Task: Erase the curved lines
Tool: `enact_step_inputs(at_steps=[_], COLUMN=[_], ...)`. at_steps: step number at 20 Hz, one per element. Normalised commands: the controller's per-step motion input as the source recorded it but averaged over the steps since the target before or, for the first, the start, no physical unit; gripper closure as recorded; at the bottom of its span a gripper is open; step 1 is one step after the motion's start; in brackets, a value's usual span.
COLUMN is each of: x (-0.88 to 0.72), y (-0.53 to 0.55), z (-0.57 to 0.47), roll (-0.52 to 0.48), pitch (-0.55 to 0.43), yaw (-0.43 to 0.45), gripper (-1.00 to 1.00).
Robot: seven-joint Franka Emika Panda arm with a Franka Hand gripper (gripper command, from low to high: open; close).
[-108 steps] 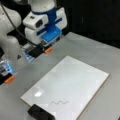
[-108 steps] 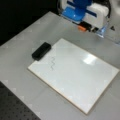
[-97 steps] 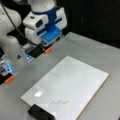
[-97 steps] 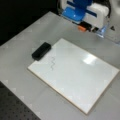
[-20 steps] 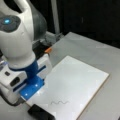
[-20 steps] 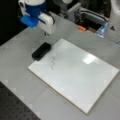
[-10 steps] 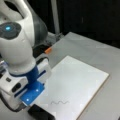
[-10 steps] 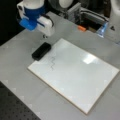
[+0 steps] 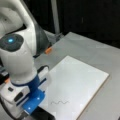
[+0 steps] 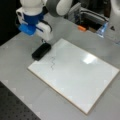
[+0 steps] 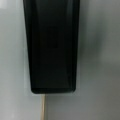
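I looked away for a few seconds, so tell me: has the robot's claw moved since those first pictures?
Yes. It has swung from beyond the white board's far edge toward a front view's left, and the claw now hangs well above the black eraser by the board's corner.

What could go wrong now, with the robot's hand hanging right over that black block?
The black rectangular eraser block lies against the white rectangular board's edge, so a descending hand might clip the board and shift it. The thin dark wavy marker squiggle is small; a wipe could miss part.

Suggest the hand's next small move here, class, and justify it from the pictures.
Probably lower straight down onto the black eraser. The hand hovers well above it, the wrist view is filled by it, and the curve lines remain unerased on the whiteboard.
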Motion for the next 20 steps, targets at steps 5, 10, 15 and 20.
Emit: enact_step_inputs(at_steps=[5, 10, 15, 20], x=[0.02, 0.04, 0.09, 0.12], y=[-0.11, -0.12, -0.12, -0.11], z=[-0.08, -0.11, -0.12, -0.11], roll=[0.017, 0.024, 0.039, 0.062], pitch=[0.038, 0.015, -0.028, -0.045], yaw=[0.098, 0.113, 0.116, 0.100], gripper=[-1.00, -1.00, -1.00, -1.00])
